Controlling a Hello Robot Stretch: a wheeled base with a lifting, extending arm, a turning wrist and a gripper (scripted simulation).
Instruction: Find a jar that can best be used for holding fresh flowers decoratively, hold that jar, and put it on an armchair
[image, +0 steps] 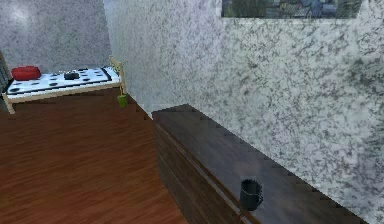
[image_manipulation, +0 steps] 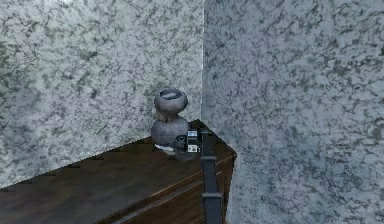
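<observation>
- Jar (image_manipulation: 170, 118), a grey round-bellied ceramic vessel with a wide dark mouth, stands at the far corner of a long dark brown wooden dresser (image_manipulation: 100, 185), resting on its top
- Gripper (image_manipulation: 178, 143) is at the jar's base; I cannot tell whether its fingers grasp the jar or hang loose
- By my judgement the jar is found and reached; lifting it and carrying it to an armchair are left
- No label or writing can be read on the jar
</observation>
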